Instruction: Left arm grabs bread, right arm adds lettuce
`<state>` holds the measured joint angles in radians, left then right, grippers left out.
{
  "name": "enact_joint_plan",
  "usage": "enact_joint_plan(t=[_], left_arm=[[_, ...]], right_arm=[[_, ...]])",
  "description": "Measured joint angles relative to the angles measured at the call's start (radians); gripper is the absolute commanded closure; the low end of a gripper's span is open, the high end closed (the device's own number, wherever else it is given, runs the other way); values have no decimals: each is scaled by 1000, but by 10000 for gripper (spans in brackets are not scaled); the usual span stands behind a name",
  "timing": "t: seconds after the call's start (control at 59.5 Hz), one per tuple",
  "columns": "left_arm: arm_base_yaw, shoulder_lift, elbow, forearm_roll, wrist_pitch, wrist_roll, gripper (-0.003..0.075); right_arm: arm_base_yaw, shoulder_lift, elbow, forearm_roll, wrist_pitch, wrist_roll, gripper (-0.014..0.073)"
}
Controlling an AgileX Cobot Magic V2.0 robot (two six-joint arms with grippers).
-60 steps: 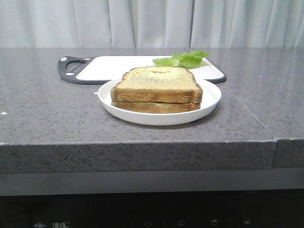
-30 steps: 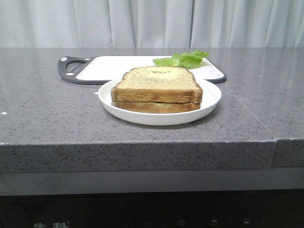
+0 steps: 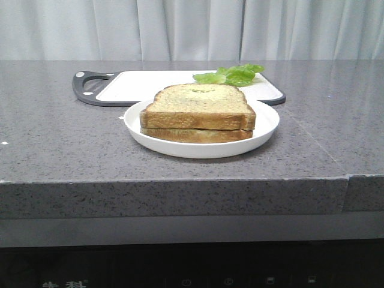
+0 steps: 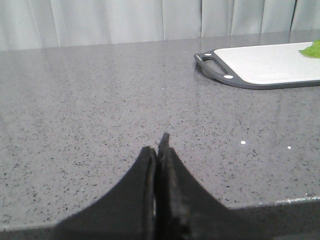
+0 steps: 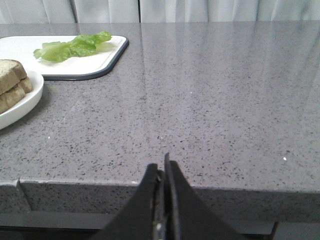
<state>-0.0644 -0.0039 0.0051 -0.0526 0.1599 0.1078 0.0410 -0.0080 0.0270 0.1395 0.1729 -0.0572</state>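
Nothing has moved since the earlier frames: the bread point(image 3: 198, 103) sits on a plainer slice point(image 3: 197, 134) on the white plate point(image 3: 264, 133), and the lettuce point(image 3: 231, 75) lies on the cutting board point(image 3: 141, 86) behind it. Both arms wait off the bench point(image 3: 60, 138) edge, left tool point(image 4: 159, 150) and right tool point(image 5: 162, 172) each pressed together and empty. No step looks begun; next the left tool must spread and reach the top slice. White characters below the bench front are cut off by the picture's bottom edge
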Motion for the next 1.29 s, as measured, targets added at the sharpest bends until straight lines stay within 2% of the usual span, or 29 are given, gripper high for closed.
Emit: enact_joint_plan(t=[0.134,0.252,0.386,0.504,0.705,0.756,0.806,0.856,0.907,0.957,1.024,1.092,1.293], left_arm=[[0,0,-10,0,-39,-9,741],[0,2,-101,0,25,-20,741],[0,83,-308,0,133,-20,741],[0,234,-472,0,200,-20,741],[0,434,-597,0,229,-22,734],[0,443,-602,0,233,-22,696],[0,445,-604,0,235,-22,608],[0,445,-604,0,235,-22,470],[0,445,-604,0,235,-22,302],[0,445,-604,0,235,-22,175],[0,447,-604,0,235,-22,71],[0,447,-604,-15,232,-22,47],[-2,474,-623,-145,242,-22,48]], right_arm=[[0,0,0,13,-39,0,655],[-2,0,-44,16,-11,0,655],[-2,10,-214,16,86,0,655],[-2,118,-381,12,157,0,655],[-2,341,-578,8,208,0,654],[-2,368,-593,8,210,0,641],[-2,381,-600,8,210,0,592],[-2,386,-600,8,214,0,488],[-2,388,-600,8,218,0,358],[-2,388,-600,8,218,0,214],[-2,388,-600,8,218,0,32],[-2,388,-600,8,218,0,-66],[-2,388,-600,8,218,0,-56]])
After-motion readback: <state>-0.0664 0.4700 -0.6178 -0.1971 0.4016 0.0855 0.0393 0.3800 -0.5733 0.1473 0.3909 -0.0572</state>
